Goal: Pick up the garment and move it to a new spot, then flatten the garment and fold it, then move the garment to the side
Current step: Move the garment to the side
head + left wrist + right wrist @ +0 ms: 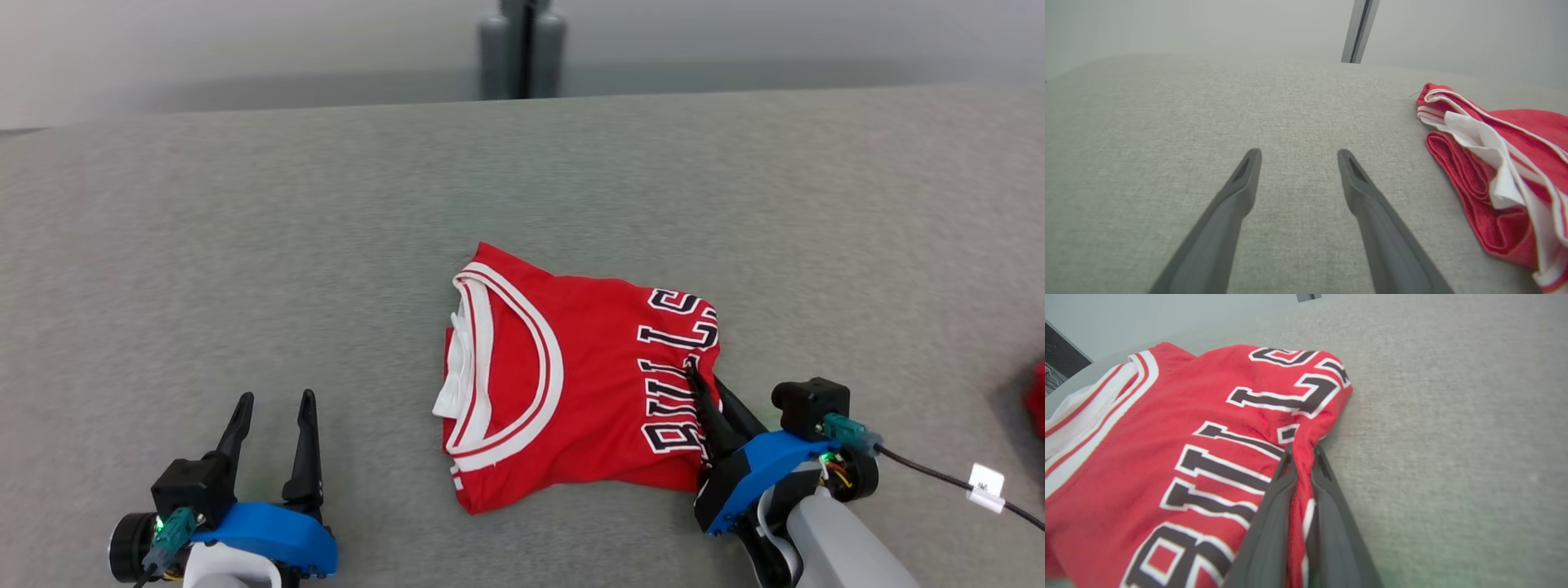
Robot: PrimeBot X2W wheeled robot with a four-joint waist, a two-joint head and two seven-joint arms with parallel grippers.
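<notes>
Red thing (1038,400) at the right edge is getting cropped, unidentifiable. Right pincer (1302,454) is hiding part of the jersey (1167,428) lettering.

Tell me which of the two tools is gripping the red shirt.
The right tool, pinched shut on the lettered edge of the shirt. The left tool stands open, apart from it.

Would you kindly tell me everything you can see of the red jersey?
The red jersey is a folded top with white-and-red striped trim, a white inner layer showing at the edge on the robot's left, and black, white-edged BULLS lettering. It lies slightly rumpled on the grey fabric surface. The right gripper pinches a fold at its right edge.
</notes>
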